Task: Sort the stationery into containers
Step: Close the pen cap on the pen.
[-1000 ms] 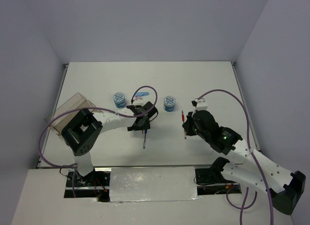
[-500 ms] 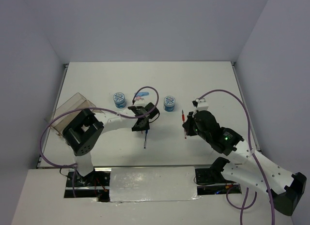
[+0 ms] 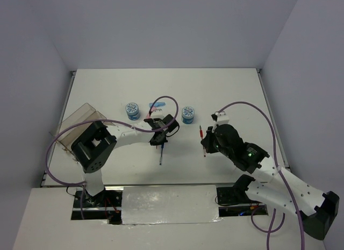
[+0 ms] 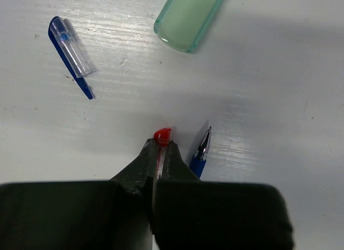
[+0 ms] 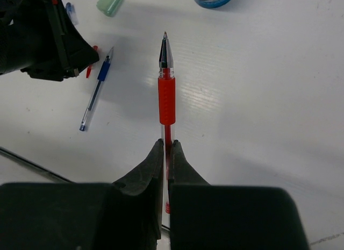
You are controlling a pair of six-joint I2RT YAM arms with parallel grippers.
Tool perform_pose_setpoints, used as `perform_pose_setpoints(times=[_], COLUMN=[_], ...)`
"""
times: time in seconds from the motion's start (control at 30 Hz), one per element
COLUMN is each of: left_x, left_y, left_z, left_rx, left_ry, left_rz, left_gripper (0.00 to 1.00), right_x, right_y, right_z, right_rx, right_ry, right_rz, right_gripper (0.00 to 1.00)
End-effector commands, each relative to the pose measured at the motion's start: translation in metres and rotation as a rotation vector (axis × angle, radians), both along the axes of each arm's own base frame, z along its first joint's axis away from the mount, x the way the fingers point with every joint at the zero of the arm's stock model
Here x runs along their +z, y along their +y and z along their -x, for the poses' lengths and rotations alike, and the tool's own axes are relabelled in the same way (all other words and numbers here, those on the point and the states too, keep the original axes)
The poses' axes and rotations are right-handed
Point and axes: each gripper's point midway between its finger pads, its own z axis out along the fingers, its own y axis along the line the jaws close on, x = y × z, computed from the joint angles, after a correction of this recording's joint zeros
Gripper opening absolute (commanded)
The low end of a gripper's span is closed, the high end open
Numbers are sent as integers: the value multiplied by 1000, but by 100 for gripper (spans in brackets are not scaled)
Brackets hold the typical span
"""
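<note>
My left gripper (image 4: 160, 145) is shut on a small red pen (image 4: 162, 135) cap, low over the table; only its red end and a bit of clear plastic show. A blue pen (image 4: 201, 153) lies just right of it, also seen as the blue pen (image 3: 160, 153). Ahead lie a green capsule (image 4: 189, 16) and a blue pen cap (image 4: 72, 45). My right gripper (image 5: 167, 144) is shut on a red pen (image 5: 166, 94), pointing forward above the table. From above, that red pen (image 3: 202, 136) is right of centre. Two blue jars with patterned lids (image 3: 132, 109) (image 3: 188, 114) stand behind. The clear tray (image 3: 75, 126) is at the left.
Small pink and blue pieces (image 3: 155, 106) lie between the jars. Purple cables arch over both arms. The left gripper's black body (image 5: 48, 40) shows at the upper left of the right wrist view. White walls enclose the table.
The left gripper's jaws have closed on the small red pen cap. The right arm has shifted slightly left with its red pen.
</note>
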Motion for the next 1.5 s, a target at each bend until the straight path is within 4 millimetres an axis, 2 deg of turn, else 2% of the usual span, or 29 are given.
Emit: perform_pose_setpoints(times=[0.0,0.1,0.13,0.2,0.23,0.3,0.33,0.4,0.5,0.53,0.57,0.6,0.63,0.67,0.7,0.77,0.8,0.97,1.13,1.47], left_x=[-29,-19,-6,4,23,38,58,73,109,113,119,133,134,141,159,164,177,203,209,217], left_y=[16,6,0,-9,-15,-17,-20,-16,-9,-7,-5,-6,-3,-4,-5,-4,-2,2,0,2], left_z=[24,22,20,19,16,15,14,13,14,14,15,15,17,18,18,22,24,25,25,29], left_rx=[-13,-48,-60,-89,-100,-109,-115,-103,-94,-91,-88,-93,-94,-93,-98,-111,-122,-150,-183,-188], left_ry=[97,54,21,-18,-67,-124,-173,-220,-303,-314,-328,-363,-371,-389,-439,-471,-511,-634,-657,-678], left_rz=[-60,25,76,152,207,263,311,337,391,398,408,445,455,481,537,579,616,676,686,711], left_gripper=[0,0,0,0,0,0,0,0,0,0,0,0,0,0,0,0,0,0,0,0], right_x=[10,5,4,-2,-4,-12,-15,-17,-9,-13,-6,-6,-12,3,7,9,18,23,29,30], right_y=[11,28,32,45,48,60,64,75,93,97,107,112,116,132,139,152,161,175,185,189], right_z=[-2,3,5,9,8,14,14,19,26,26,30,34,39,43,48,53,60,57,61,45], right_rx=[44,121,138,175,173,196,195,225,291,293,324,344,357,408,436,457,483,402,405,333], right_ry=[-49,-44,-42,-24,-19,14,25,35,23,41,30,31,56,27,23,27,17,33,10,-8], right_rz=[-54,-110,-127,-189,-208,-283,-307,-384,-481,-485,-509,-514,-505,-541,-554,-555,-570,-624,-644,-612], right_gripper=[0,0,0,0,0,0,0,0,0,0,0,0,0,0,0,0,0,0,0,0])
